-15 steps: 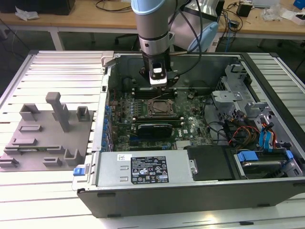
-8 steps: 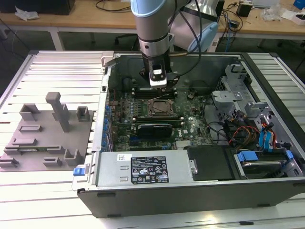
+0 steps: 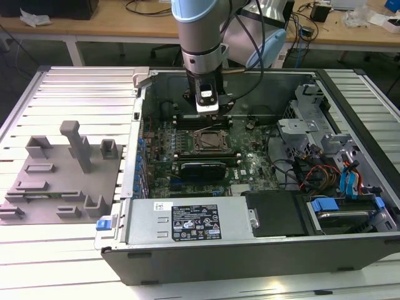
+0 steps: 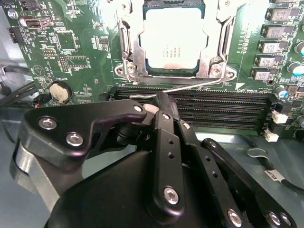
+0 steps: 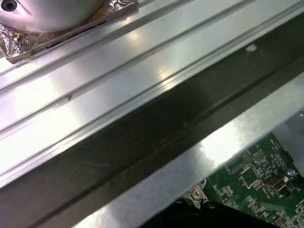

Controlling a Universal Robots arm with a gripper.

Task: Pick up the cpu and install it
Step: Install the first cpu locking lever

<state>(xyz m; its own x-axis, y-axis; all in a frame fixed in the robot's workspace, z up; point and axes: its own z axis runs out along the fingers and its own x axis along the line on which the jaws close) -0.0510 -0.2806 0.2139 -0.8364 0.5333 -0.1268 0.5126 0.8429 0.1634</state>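
Looking across the exterior view, you see the ribbed metal table [image 3: 75, 87] carrying an open computer case [image 3: 250, 250] with its side off, and the arm [image 3: 200, 31] reaching down into it from above. Inside the case lies the green motherboard [image 3: 250, 165], with a power supply [image 3: 187, 222] along the near edge and drive bays with blue clips [image 3: 350, 181] toward the exterior view's right. On the table at the exterior view's left sits the grey plastic tray [image 3: 56, 181] with its upright posts and pockets.

Your end effector [image 3: 208, 111] hangs just over the motherboard, near the far edge of the socket [image 3: 211, 140]. In the second wrist view its black linkages meet at the tips [image 4: 161, 102], so the fingers are pressed together, and they sit right at the thin metal lever [image 4: 190, 88] that runs along the socket's edge, above the row of black memory slots [image 4: 213, 107]. You cannot tell from here whether the tips actually touch that lever.

The cpu [image 4: 173, 35] is already lying in the socket, silvery-white top up, framed by the metal bracket [image 4: 128, 42] on both sides. A round coin battery [image 4: 60, 91] sits on the board well apart from the socket.

In the first wrist view you see the case's metal wall [image 5: 142, 142] and a corner of the green board [image 5: 256, 175].
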